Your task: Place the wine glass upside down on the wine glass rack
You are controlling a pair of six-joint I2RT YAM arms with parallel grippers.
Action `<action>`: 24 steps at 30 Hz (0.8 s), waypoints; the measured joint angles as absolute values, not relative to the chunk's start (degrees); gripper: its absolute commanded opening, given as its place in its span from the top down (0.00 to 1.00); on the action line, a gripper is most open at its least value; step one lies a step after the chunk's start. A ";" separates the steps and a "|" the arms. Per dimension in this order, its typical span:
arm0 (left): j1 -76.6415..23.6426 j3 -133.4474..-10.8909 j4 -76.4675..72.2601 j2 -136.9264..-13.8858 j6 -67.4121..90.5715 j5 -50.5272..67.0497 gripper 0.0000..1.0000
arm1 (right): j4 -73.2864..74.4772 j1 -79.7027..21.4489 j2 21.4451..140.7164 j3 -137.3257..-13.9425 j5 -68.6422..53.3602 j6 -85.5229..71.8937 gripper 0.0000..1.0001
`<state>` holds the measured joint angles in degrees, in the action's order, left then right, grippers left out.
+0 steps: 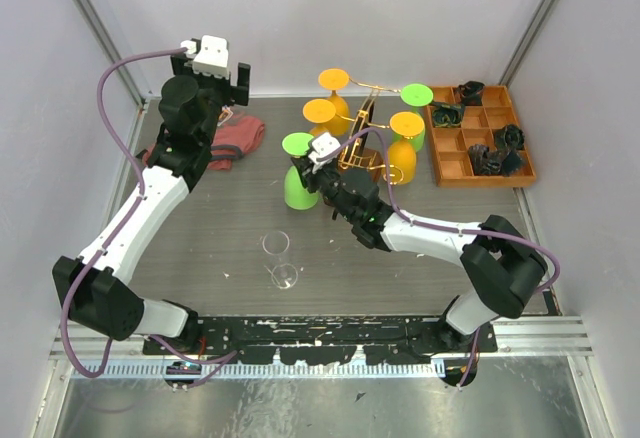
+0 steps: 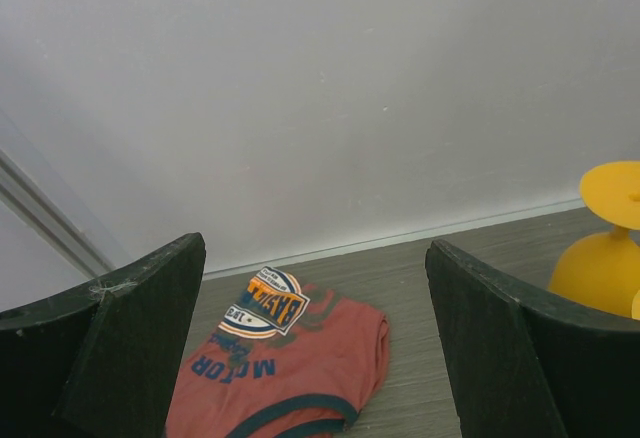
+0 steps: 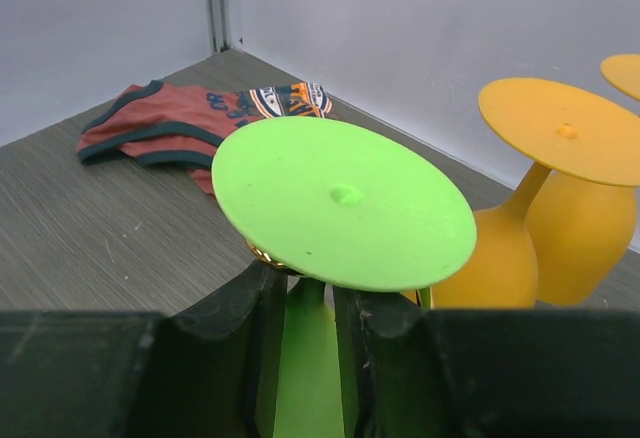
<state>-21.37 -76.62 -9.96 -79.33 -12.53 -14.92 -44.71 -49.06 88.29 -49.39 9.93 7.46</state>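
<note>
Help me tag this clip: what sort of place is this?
Probably a robot test cell, not a home: plain white walls enclose a table, and a metal rail runs along its near edge.

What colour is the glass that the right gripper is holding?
The glass is bright green, clearest in the right wrist view.

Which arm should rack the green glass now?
Right: right end effector grips the upside-down green plastic wine glass beside the gold wire rack; left end effector is open, away by the red shirt.
</note>
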 measured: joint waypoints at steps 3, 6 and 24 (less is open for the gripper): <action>-21.37 -76.62 -9.98 -79.33 -12.14 -14.79 0.02 | -44.60 -49.10 88.27 -49.39 9.76 7.46 0.69; -21.37 -76.62 -9.98 -79.33 -11.90 -14.59 0.02 | -44.58 -49.15 88.27 -49.39 9.54 7.51 0.68; -21.37 -76.62 -10.17 -79.33 -11.44 -13.98 0.02 | -45.01 -49.50 88.27 -49.39 9.76 10.92 0.78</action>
<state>-21.37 -76.62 -10.17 -79.33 -11.44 -13.98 -45.01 -49.50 88.27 -49.39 9.76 10.92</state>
